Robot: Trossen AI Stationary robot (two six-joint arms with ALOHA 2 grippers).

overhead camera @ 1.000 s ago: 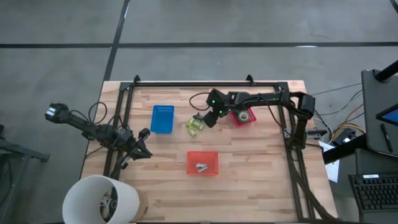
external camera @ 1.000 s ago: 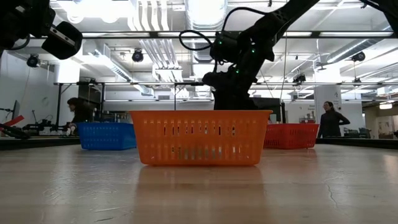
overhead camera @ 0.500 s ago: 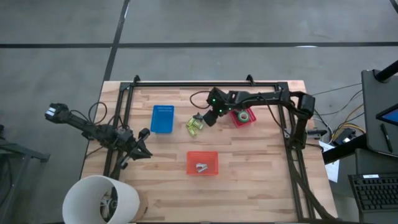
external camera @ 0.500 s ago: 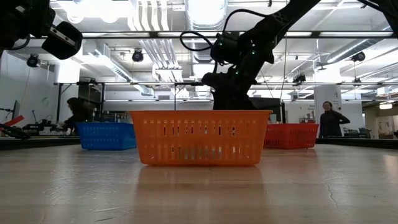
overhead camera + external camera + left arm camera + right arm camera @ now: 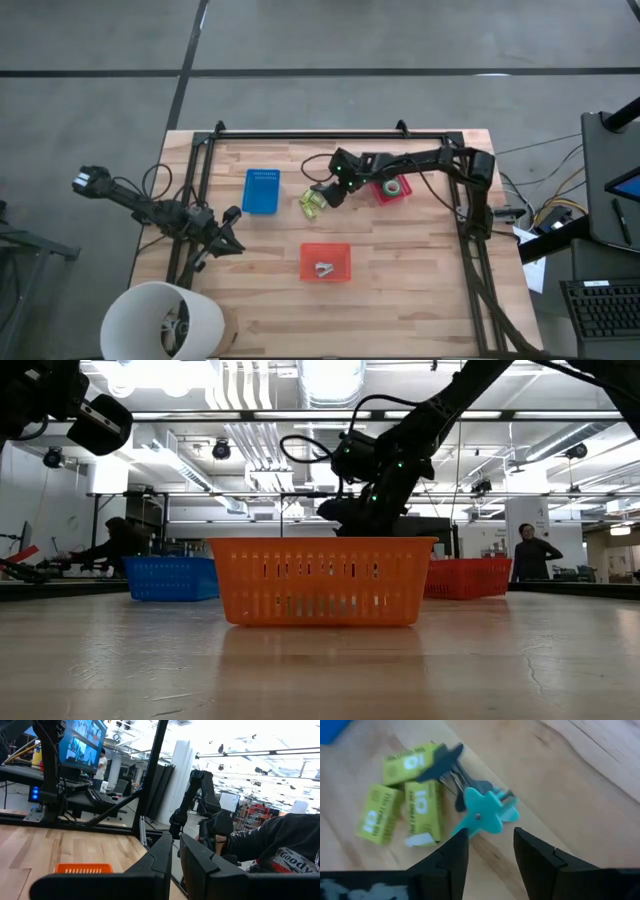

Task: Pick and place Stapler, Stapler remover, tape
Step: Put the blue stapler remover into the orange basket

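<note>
My right gripper (image 5: 490, 847) is open and hovers just above a teal staple remover (image 5: 484, 813) that lies flat on the wood. A darker staple remover (image 5: 445, 759) lies beside it, next to three yellow-green staple boxes (image 5: 402, 805). From above, this cluster (image 5: 313, 202) sits between the blue bin (image 5: 262, 190) and the red bin (image 5: 385, 192), with my right gripper (image 5: 325, 192) over it. A green tape roll (image 5: 398, 186) lies in the red bin. The orange bin (image 5: 325, 261) holds a small pale metal object (image 5: 323, 268). My left gripper (image 5: 176, 857) is shut and waits at the table's left side.
The orange bin (image 5: 322, 580) stands nearest the near edge, with the blue bin (image 5: 172, 578) and red bin (image 5: 465, 578) behind it. A white round object (image 5: 160, 320) overlaps the near-left corner. Bare wood lies right of the orange bin. People show in the room beyond.
My right gripper has come down toward the staple removers and shifted slightly toward the table's left, with its arm stretching lower over the table. The bins and the small objects have stayed put.
</note>
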